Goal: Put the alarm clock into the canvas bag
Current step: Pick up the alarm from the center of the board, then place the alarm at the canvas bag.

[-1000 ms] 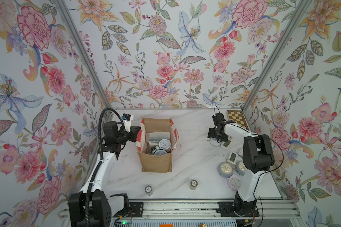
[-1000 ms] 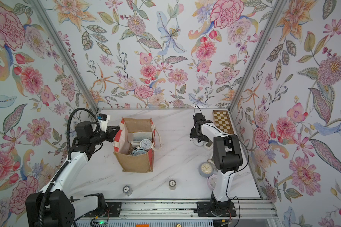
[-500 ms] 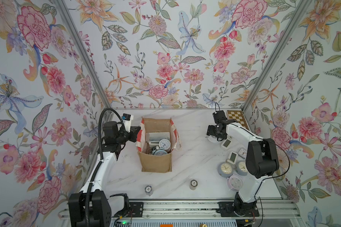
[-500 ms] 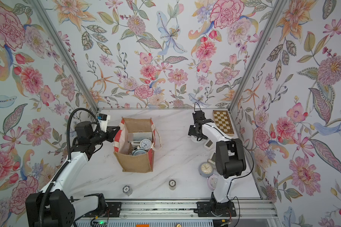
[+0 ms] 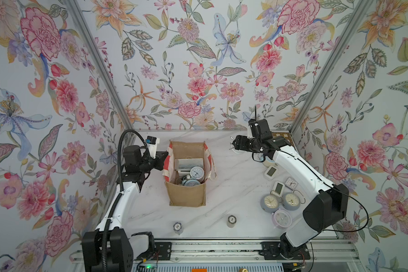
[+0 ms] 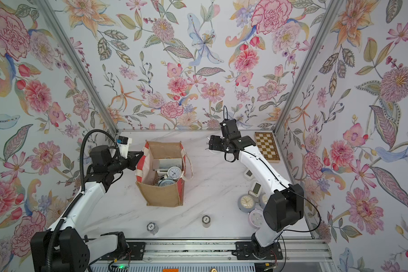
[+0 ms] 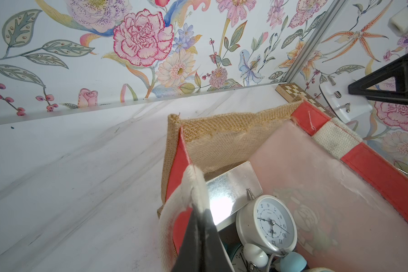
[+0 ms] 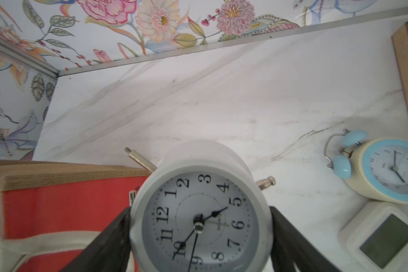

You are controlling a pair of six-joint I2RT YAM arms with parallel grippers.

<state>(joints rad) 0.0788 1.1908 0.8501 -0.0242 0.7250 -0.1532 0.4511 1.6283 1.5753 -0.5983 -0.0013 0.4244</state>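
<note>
The canvas bag (image 5: 186,193) (image 6: 161,193) stands open left of the table's middle, tan burlap with red-and-white side trim. Several clocks and a shiny metal box lie inside it. My left gripper (image 5: 164,156) (image 6: 139,155) (image 7: 196,207) is shut on the bag's whitish strap (image 7: 189,186) at its left rim. My right gripper (image 5: 233,146) (image 6: 210,147) (image 8: 199,212) is shut on a white round alarm clock (image 8: 201,212), one dark finger on each side of its case. It hangs above the table to the right of the bag's far right corner. In the right wrist view the bag's red side (image 8: 64,200) shows just beyond the clock.
A wooden chessboard box (image 6: 267,147) lies at the back right. Several more clocks lie along the right edge (image 5: 270,202) (image 5: 282,219), among them a cream-and-blue twin-bell clock (image 8: 386,172) and a white digital clock (image 8: 384,240). Two small cylinders (image 5: 177,227) (image 5: 231,221) stand near the front.
My right gripper has carried the white alarm clock up off the right side of the table and leftward toward the bag. The left arm has stayed still on the strap.
</note>
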